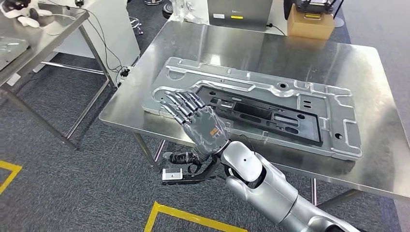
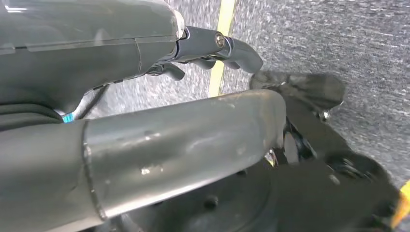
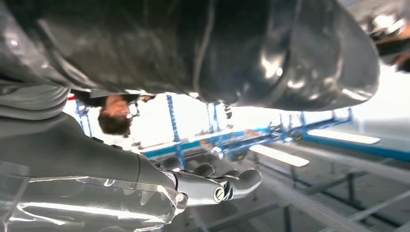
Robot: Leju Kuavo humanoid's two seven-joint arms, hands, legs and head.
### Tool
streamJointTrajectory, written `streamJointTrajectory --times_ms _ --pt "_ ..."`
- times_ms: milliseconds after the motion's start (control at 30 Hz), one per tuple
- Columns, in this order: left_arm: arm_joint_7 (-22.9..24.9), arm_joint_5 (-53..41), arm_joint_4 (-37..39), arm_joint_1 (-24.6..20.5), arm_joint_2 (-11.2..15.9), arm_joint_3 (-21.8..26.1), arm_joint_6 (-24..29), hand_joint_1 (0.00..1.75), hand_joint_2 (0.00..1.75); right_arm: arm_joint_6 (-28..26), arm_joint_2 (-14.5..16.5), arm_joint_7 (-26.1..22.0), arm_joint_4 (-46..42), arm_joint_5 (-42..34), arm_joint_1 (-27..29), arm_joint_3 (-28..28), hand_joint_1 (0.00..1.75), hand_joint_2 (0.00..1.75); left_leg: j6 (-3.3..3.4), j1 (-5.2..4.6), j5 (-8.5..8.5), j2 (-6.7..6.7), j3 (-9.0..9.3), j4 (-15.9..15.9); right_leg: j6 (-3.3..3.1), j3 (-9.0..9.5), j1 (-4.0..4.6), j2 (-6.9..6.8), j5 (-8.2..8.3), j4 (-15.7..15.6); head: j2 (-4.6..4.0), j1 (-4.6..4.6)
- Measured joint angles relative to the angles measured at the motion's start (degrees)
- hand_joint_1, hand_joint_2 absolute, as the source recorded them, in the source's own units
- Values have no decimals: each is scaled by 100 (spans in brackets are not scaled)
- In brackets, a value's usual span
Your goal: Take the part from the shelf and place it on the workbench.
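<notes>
The part (image 1: pixel 270 84) is a long flat silver metal panel with a black tray-like piece lying on it. It lies flat on the steel workbench (image 1: pixel 232 43). My right hand (image 1: pixel 193 118) reaches in from the near side, palm down, with fingers stretched out over the panel's left end. It holds nothing, and I cannot tell whether the fingers touch the metal. In the right wrist view the right hand (image 3: pixel 145 183) also shows straight fingers and nothing in it. My left hand (image 2: pixel 145 145) hangs low over the grey floor, holding nothing.
A second steel table (image 1: pixel 43 29) stands at the left, with carpeted floor between it and the workbench. A cardboard box (image 1: pixel 309 24) and a grey machine (image 1: pixel 239 12) sit beyond the bench's far edge. Yellow tape (image 1: pixel 183 215) marks the floor. A person (image 3: pixel 113 113) stands by blue racking.
</notes>
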Motion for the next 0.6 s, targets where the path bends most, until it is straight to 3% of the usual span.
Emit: streamJointTrajectory --times_ms 33,67,133,200,267,333,400,467,500,533,567,600 --pt "-3 9 0 4 1 14 -2 0 0 8 7 5 8 2 3 26 0 0 9 -8 -37 19 -138 233 -21 7 32 -72 -16 6 1 -1" --pt "-7 22 0 13 2 27 -3 0 0 13 22 11 17 7 3 51 0 0 28 -19 42 32 -165 249 -38 21 62 -140 -32 10 1 0" --pt "-22 51 0 31 9 52 -8 0 0 33 84 25 38 33 -4 87 0 0 104 -61 450 119 113 -354 -53 73 108 -259 -71 14 1 0" --pt "-44 63 0 23 27 73 -18 0 0 68 173 51 73 81 -30 118 0 0 204 -146 728 334 452 -1056 -33 118 158 -365 -113 22 1 2" --pt "-57 64 0 9 38 88 -25 0 0 99 253 73 117 120 -66 162 0 0 269 -204 764 409 545 -1291 5 132 188 -474 -137 29 0 4" --pt "-58 63 0 18 36 109 -25 0 0 110 323 85 163 145 -95 201 0 0 307 -182 799 285 546 -1335 49 148 187 -546 -167 36 1 4" --pt "-57 59 0 30 32 141 -23 0 0 106 382 93 205 171 -131 225 0 0 353 -139 834 176 565 -1382 119 73 156 -328 -339 254 1 4" --pt "-56 54 0 27 30 163 -22 0 0 100 405 103 249 189 -142 245 0 0 385 -124 853 66 563 -1395 182 -230 103 -34 -685 904 1 5" --pt "-56 51 0 23 30 169 -22 0 0 99 405 110 272 193 -127 254 0 0 392 -124 856 2 557 -1391 199 -421 82 19 -833 1284 1 6" --pt "-56 50 0 22 29 172 -22 0 0 98 404 116 297 196 -109 265 0 0 393 -121 856 -73 553 -1385 213 -570 65 37 -894 1559 1 6" --pt "-57 49 0 22 29 173 -22 0 0 98 403 117 319 198 -96 279 0 0 389 -117 854 -151 552 -1376 223 -627 48 44 -833 1627 1 6" --pt "-57 49 0 24 28 175 -22 0 0 98 404 118 335 198 -90 291 0 0 381 -111 849 -231 554 -1364 228 -576 31 56 -664 1469 1 6"
